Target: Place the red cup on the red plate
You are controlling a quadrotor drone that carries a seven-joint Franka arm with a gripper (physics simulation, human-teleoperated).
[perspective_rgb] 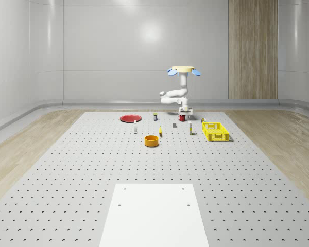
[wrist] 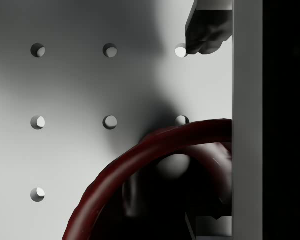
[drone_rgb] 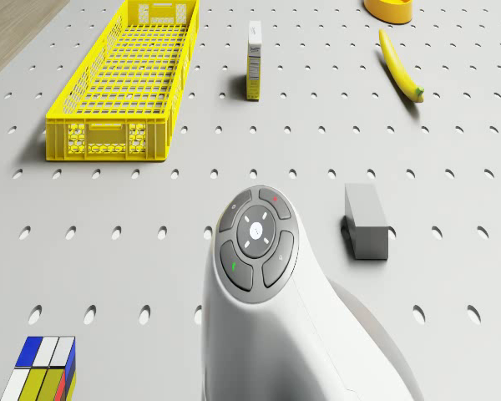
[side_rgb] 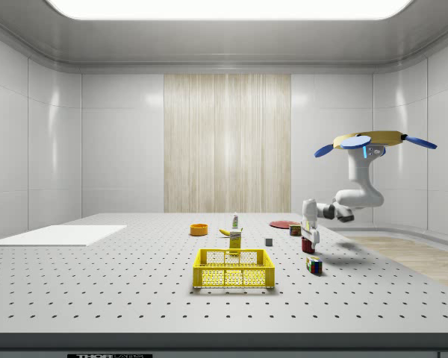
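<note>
The red cup stands on the perforated table at the far side, also seen as a small red cup in the side view. The drone hovers above it, its arm folded down. My gripper hangs right over the cup, open. In the wrist view the cup's dark red rim curves between the two fingers, which stand wide apart, one outside the wall. The red plate lies flat to the whole-scene view's left of the cup, with nothing on it.
A yellow basket, an orange bowl, a banana, a small carton, a grey block and a colour cube lie around the cup. A white panel covers the near table.
</note>
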